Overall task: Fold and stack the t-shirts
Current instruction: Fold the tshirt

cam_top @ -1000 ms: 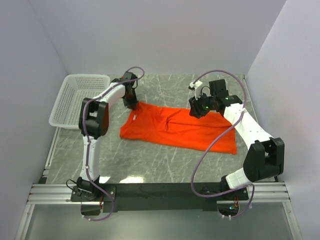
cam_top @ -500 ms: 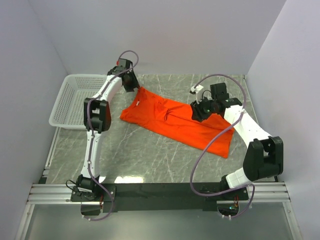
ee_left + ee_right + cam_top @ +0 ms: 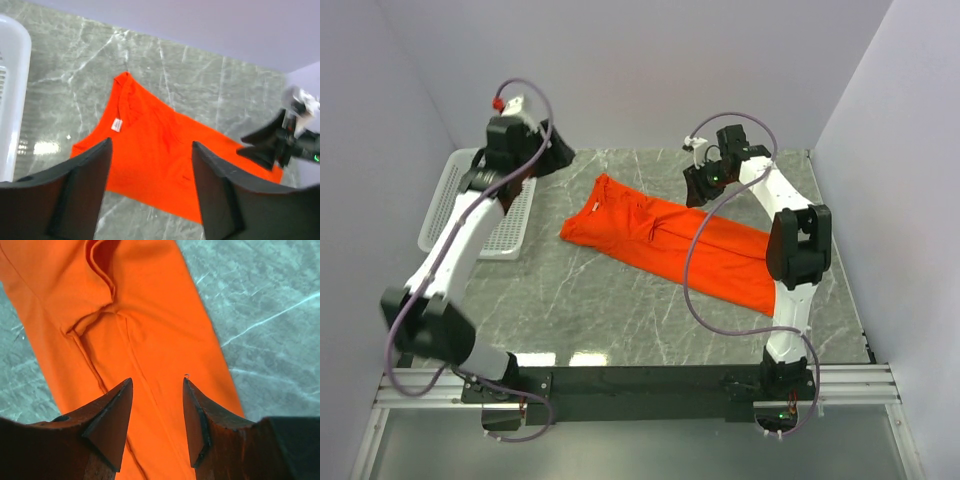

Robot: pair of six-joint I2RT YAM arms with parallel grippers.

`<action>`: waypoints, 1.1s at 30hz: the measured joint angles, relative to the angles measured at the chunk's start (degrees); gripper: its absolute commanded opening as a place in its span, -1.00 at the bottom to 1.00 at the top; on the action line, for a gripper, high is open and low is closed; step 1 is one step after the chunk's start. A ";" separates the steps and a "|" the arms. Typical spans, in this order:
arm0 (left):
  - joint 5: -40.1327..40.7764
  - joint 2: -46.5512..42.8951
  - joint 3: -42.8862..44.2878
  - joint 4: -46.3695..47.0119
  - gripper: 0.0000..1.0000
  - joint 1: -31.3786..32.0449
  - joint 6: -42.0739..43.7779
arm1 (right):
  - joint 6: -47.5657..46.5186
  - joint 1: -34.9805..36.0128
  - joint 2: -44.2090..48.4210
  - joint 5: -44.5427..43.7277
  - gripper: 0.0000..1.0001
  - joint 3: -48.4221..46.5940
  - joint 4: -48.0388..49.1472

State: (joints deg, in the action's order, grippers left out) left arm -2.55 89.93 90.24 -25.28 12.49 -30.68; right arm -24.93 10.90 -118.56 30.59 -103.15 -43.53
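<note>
One bright orange-red t-shirt (image 3: pixel 670 245) lies folded into a long strip, slanting across the table from back left to front right. Its white neck label (image 3: pixel 117 124) shows in the left wrist view. My left gripper (image 3: pixel 545 150) hangs high over the back left corner, well off the t-shirt (image 3: pixel 150 160), its jaws open and empty (image 3: pixel 151 144). My right gripper (image 3: pixel 700 185) hovers over the strip's far edge. Its jaws are open (image 3: pixel 157 380) just above the cloth (image 3: pixel 150 325), gripping nothing.
A white mesh basket (image 3: pixel 450 200) stands at the table's left edge, partly under the left arm. The right arm's cable (image 3: pixel 695 270) loops over the shirt. Walls close the table on the left, back and right.
My left gripper opened, released the shirt's back left corner and rose back toward the left. The right gripper opened a little and moved toward the back. The shirt settled flat.
</note>
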 measured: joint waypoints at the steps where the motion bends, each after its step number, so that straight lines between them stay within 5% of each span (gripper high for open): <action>1: -0.68 -3.78 -3.91 1.31 0.32 -0.11 -0.28 | -0.13 0.04 0.00 -0.17 0.04 0.00 -0.57; 7: -7.56 -15.58 -28.57 4.48 -0.27 -0.50 -6.19 | -0.55 0.09 -3.96 -2.51 -0.14 -5.84 -3.08; 11: -11.52 -15.65 -41.44 6.73 -0.75 0.31 -12.02 | 0.17 0.26 -6.32 -2.71 -0.62 -6.67 -3.52; 13: -12.33 -14.45 -44.00 6.93 -0.99 1.88 -14.84 | 1.27 0.26 -6.54 -3.17 -0.66 -6.16 -3.30; 33: -2.84 15.54 -23.50 7.69 -0.99 6.08 -19.10 | 5.60 -4.68 7.82 -3.67 -0.63 15.13 3.06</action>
State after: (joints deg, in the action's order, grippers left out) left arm -5.39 105.47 66.74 -17.58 18.57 -49.78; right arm -19.33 6.22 -110.74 26.92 -88.03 -40.47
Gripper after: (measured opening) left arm 0.012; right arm 0.177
